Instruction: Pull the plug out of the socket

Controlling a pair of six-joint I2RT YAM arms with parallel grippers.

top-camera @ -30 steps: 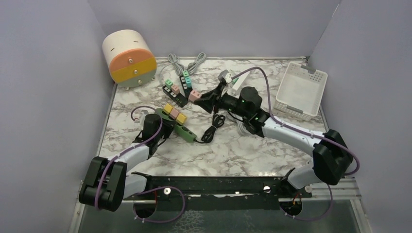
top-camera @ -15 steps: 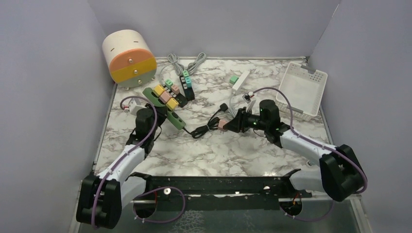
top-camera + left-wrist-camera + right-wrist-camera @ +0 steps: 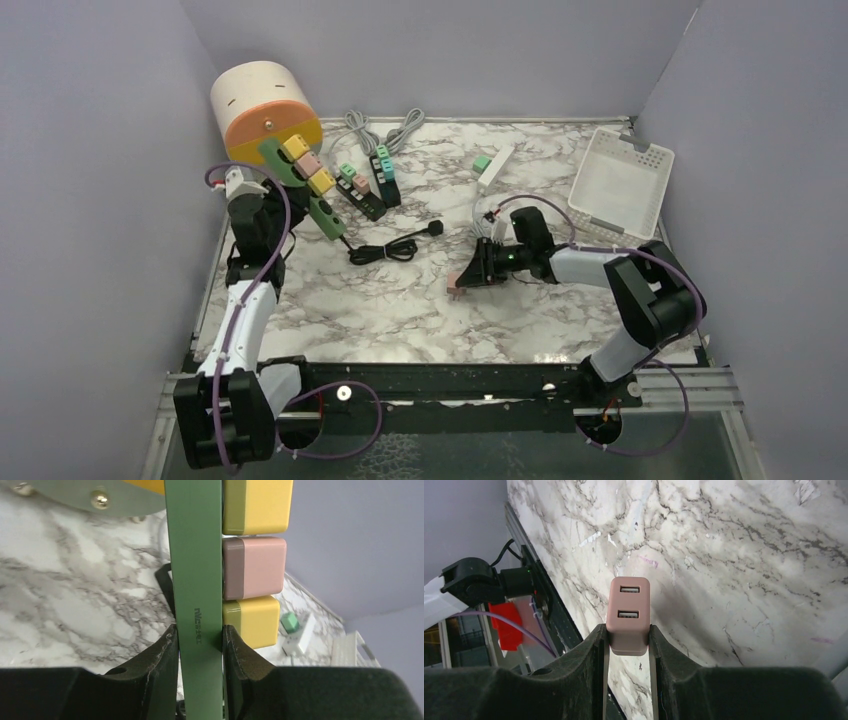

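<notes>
Pink plug (image 3: 628, 615), already unplugged, sits clamped by its base in the right gripper (image 3: 628, 632); so shallow a hold may let it slip. Beyond, the left gripper (image 3: 198, 635) pinches the green strip (image 3: 195, 555) edgewise, where its three plugs (image 3: 252, 567) could twist it loose. Only the top view shows the strip's whole cord (image 3: 385, 250); only the right wrist view, the plug's two ports (image 3: 628, 601).
</notes>
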